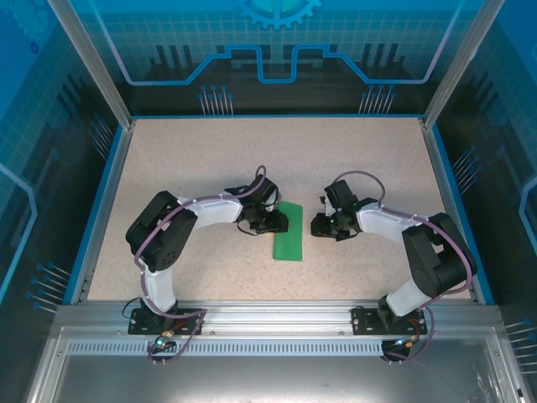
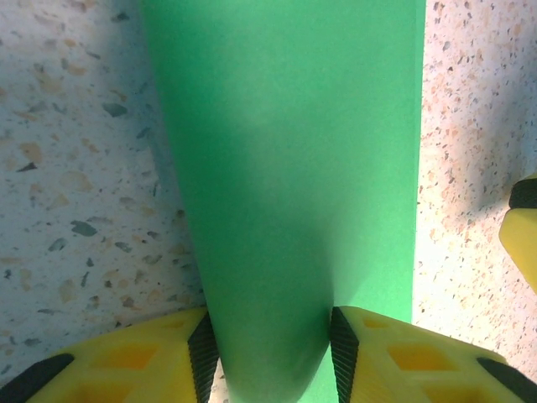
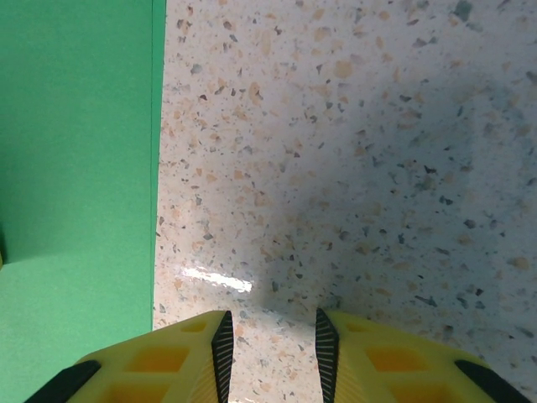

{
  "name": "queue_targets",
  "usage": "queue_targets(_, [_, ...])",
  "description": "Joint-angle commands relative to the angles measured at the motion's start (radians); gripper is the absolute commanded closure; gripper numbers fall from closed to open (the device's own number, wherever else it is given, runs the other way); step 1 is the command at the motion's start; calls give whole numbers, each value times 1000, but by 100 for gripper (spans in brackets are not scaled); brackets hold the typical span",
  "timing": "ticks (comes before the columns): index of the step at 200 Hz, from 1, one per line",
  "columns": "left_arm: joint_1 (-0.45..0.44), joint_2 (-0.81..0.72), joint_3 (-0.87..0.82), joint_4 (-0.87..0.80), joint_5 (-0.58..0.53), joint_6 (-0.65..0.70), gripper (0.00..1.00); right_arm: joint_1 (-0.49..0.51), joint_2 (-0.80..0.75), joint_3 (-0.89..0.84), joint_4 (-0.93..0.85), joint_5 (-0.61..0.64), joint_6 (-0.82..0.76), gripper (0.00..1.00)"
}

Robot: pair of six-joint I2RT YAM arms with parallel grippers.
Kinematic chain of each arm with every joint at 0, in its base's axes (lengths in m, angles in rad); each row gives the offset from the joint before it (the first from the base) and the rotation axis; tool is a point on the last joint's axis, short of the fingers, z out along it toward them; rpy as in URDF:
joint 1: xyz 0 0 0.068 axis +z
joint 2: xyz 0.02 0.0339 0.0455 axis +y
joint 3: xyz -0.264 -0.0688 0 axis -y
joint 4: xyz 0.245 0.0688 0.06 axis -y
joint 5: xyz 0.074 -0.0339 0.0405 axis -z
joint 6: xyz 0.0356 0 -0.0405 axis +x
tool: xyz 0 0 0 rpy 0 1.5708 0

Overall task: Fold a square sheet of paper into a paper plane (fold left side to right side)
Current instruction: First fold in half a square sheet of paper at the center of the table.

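Square sheet of paper (image 1: 289,239), bright green, lies near the middle of the speckled table (image 1: 193,168), between the two arms. From the top camera I read it as a narrow upright strip, so it looks doubled over on itself rather than lying flat as a square. The left gripper (image 1: 275,223) sits at the strip's left edge. On my left wrist feed the green paper (image 2: 294,168) rises in a rounded curl that narrows toward the camera. The left gripper (image 2: 270,353) has its yellow fingers (image 2: 204,353) on either side of that curl, black pads facing the paper on both sides: it is straddling the rolled-over part of the sheet, not pinching it yet. A second yellow-and-black finger (image 2: 524,227) pokes in at the right edge of that feed, apart from the paper. The right gripper (image 1: 317,225) hangs just right of the strip. On the right wrist feed its fingers (image 3: 270,344) stand spread, with bare table (image 3: 352,168) in the gap. The sheet's straight edge (image 3: 75,168) runs just left of them, not touched. The back wall carries a blue gear emblem (image 1: 277,10) with circuit-style lines.
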Motion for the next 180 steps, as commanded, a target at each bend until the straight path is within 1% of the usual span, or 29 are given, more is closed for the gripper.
queue_targets(1, [-17,53,6,-42,-29,30,56,-15,10,-2,-23,-11,-16,65])
queue_targets(180, [-23,83,37,-85,-55,54,56,-13,-52,-10,-10,-46,-31,65])
